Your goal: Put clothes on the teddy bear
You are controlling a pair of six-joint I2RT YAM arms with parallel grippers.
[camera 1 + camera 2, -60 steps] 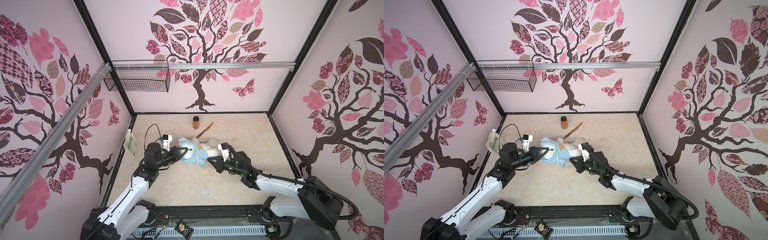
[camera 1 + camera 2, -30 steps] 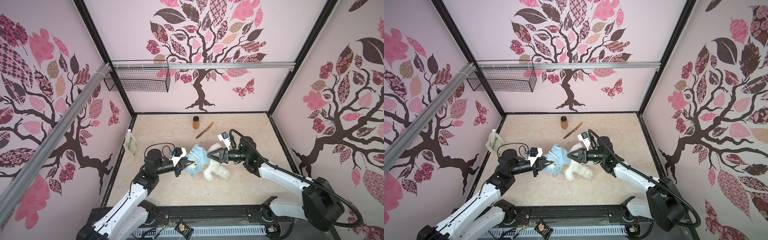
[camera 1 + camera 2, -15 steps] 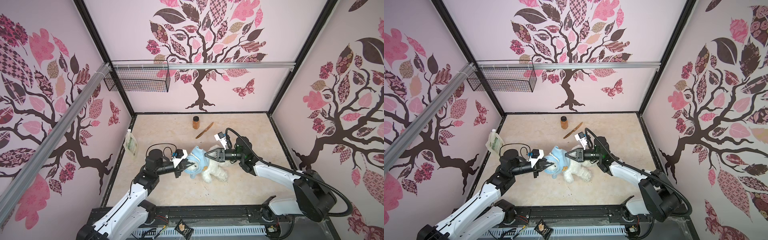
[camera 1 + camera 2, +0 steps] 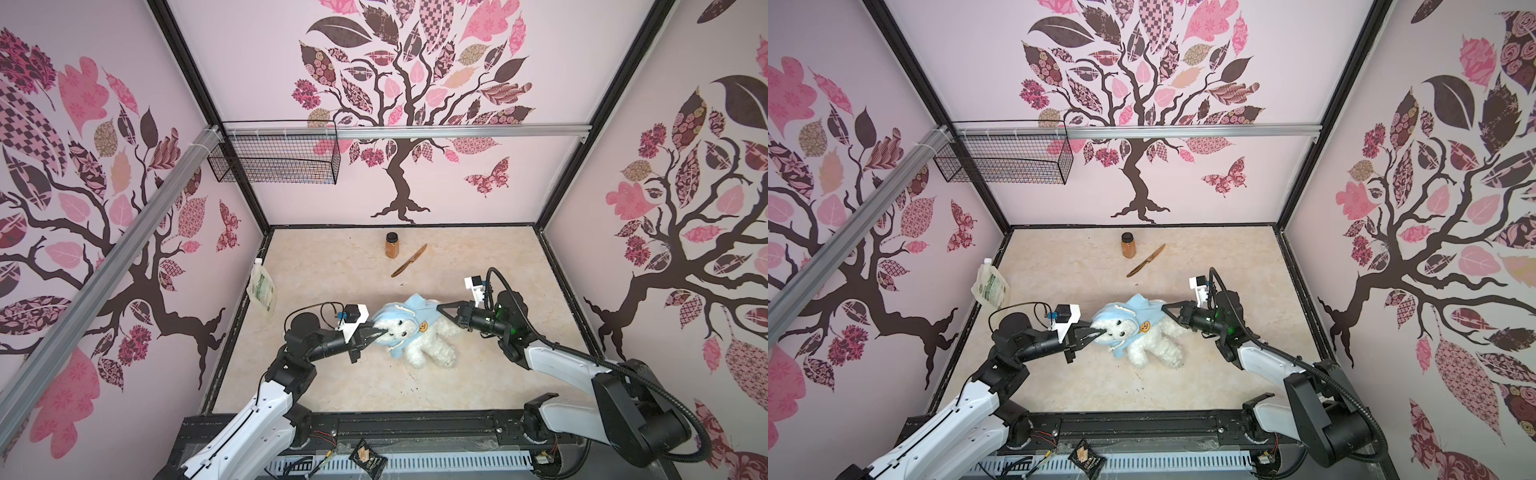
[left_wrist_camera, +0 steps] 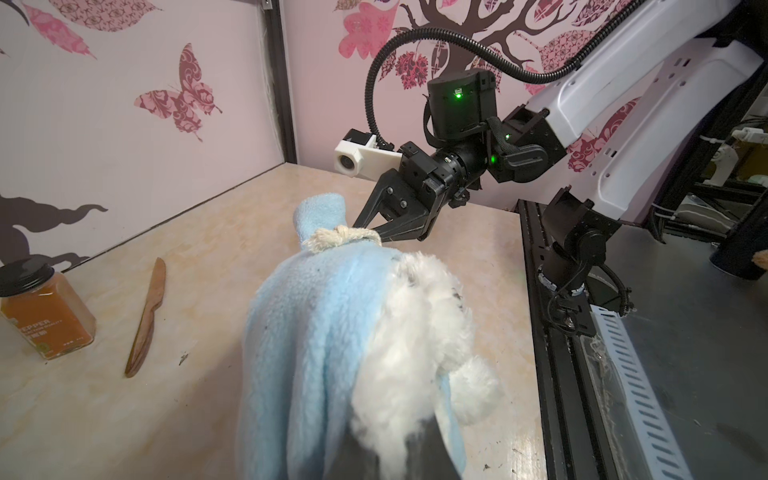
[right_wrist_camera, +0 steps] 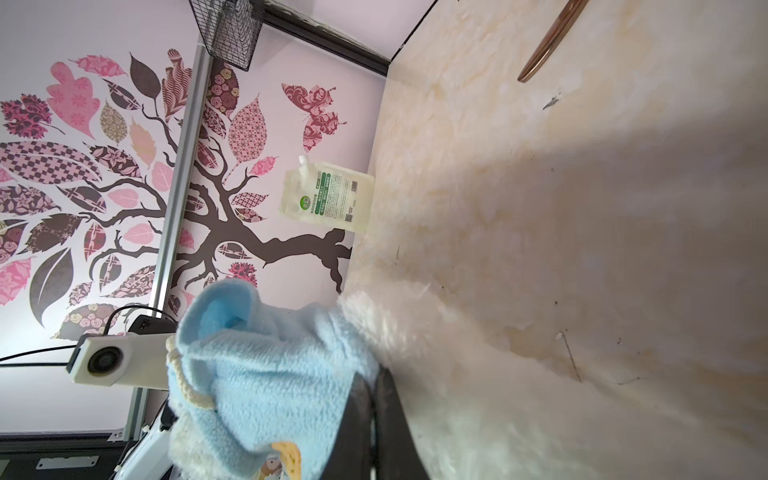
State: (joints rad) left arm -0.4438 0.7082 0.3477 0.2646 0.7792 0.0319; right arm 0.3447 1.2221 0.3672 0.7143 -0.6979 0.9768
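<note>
Blue shirt (image 4: 417, 307) is now pinched both sides: our right gripper (image 4: 439, 308) has just clamped its edge, our left gripper (image 4: 379, 331) still grips the hood (image 4: 390, 318). The bear (image 4: 432, 353) is held up over the table (image 4: 332, 257) between them, so we can tug down.

Here's the teddy bear (image 4: 430, 347), fluffy and white, held up over the table (image 4: 478, 257) near the middle, towards the front edge, in both top views. Its face looks up, dark eyes and nose showing, head towards the left, stubby legs splayed towards the front. A light blue hoodie (image 4: 419, 309) covers its head and upper body, hood up and bunched, with a tan bear-face print (image 4: 423, 328) on the chest. The legs are bare white fur.
</note>
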